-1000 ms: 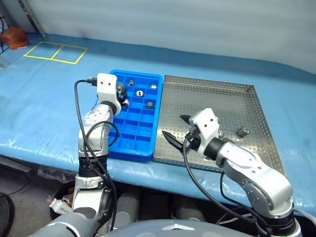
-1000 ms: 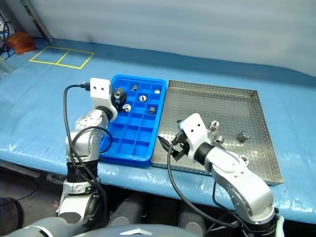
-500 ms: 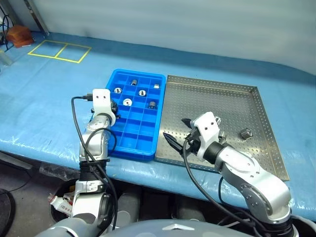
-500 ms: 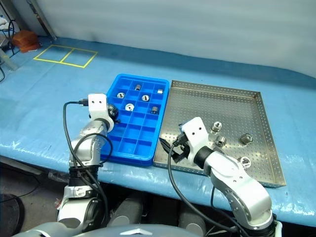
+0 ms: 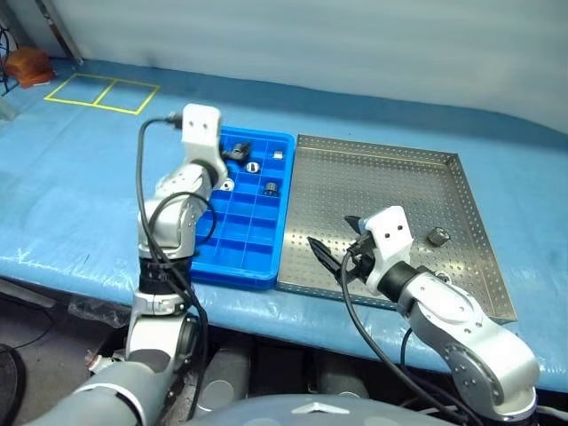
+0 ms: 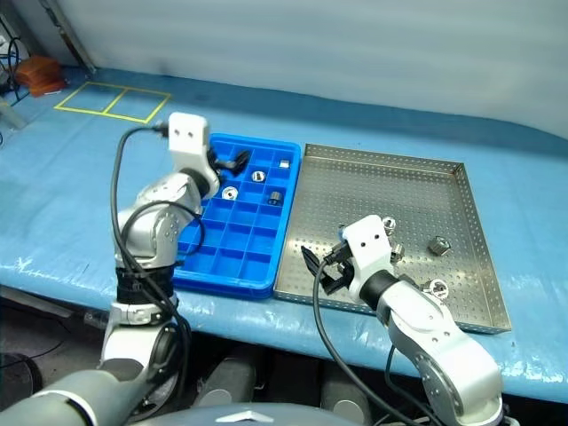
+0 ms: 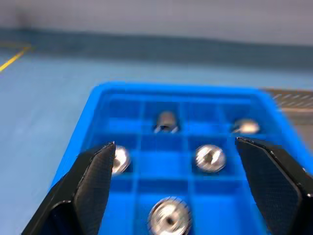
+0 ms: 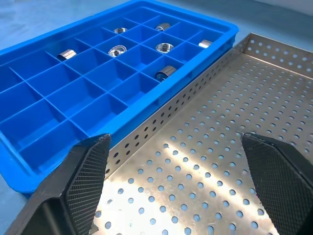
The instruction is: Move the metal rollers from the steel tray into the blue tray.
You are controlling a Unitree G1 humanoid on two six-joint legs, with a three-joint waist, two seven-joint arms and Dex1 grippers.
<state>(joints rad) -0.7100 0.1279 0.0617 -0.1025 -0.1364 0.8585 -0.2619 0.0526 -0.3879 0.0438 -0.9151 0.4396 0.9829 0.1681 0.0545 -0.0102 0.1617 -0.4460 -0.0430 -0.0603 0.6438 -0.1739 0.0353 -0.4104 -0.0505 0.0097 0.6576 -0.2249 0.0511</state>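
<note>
Right beneath the right gripper (image 5: 336, 238), the near, blue-tray-side corner of the steel tray (image 5: 382, 177) is lying bare. This gripper's two black fingers are standing wide apart and holding nothing. Just beyond and to the outer side of that hand, four metal rollers (image 6: 437, 244) are sitting loose on the perforated sheet; one of them is partly tucked behind the hand's white block.

Beside the right gripper, on its inner side, the blue tray (image 5: 232, 266) is lying flush against the steel tray's rim. Its near rows are holding nothing. Seven rollers (image 8: 165, 73) are resting in its farther compartments, one to a cell, as the right wrist view is showing.

Over those farther rows the left gripper (image 5: 232, 153) is hovering, pointing roughly level towards the blue tray's far rim, with its fingers (image 7: 93, 181) spread apart and nothing between them. Five of the seven rollers are showing below and ahead of them in the left wrist view.

Against the earlier frames, the left fingers are now parted where they were standing close together. That hand is also sitting higher and farther along the blue tray than it was half a second ago. The right gripper is staying just as wide open, now a little nearer the steel tray's front rim.
</note>
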